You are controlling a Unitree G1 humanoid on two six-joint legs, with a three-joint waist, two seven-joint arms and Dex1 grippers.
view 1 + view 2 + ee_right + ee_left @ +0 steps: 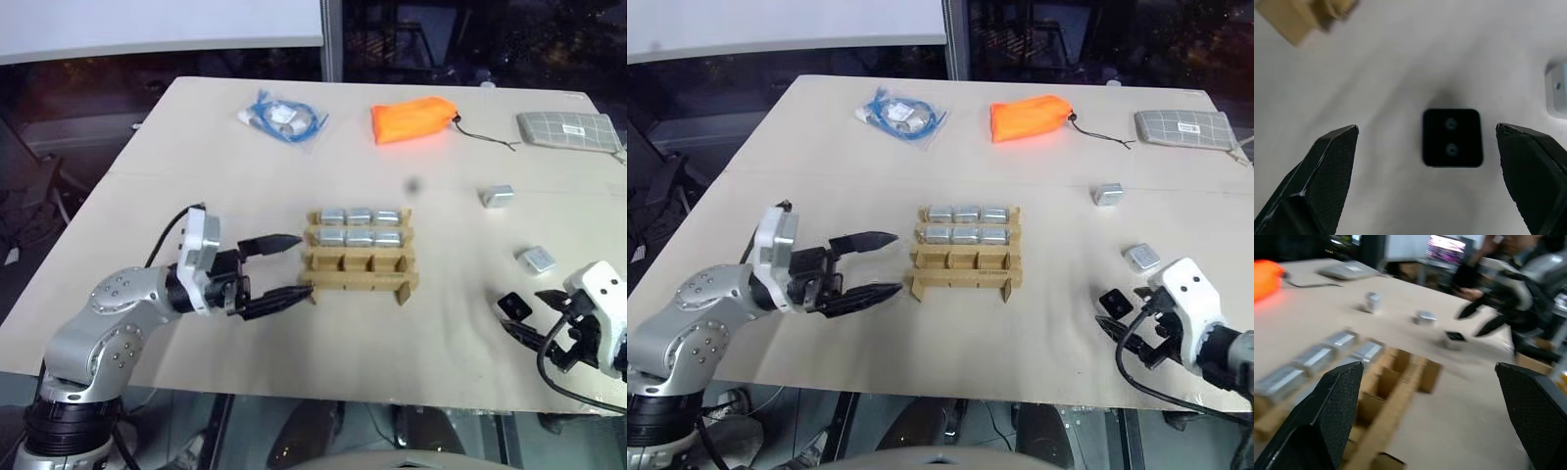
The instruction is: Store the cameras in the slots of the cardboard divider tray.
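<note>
The cardboard divider tray (359, 259) sits mid-table with six cameras (361, 227) filling its far and middle rows — the near row is bare. The left gripper (286, 266) hovers just left of the tray, fingers wide apart and empty. The right gripper (1120, 315), at the near right, is spread wide over a black-faced camera (1452, 137), grasping nothing. Two more cameras (536, 259) lie loose at right.

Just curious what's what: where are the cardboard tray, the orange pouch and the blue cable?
cardboard divider tray (358, 281), left eye view, front strip.
orange pouch (411, 119), left eye view, middle.
blue cable (286, 119), left eye view, coil.
</note>
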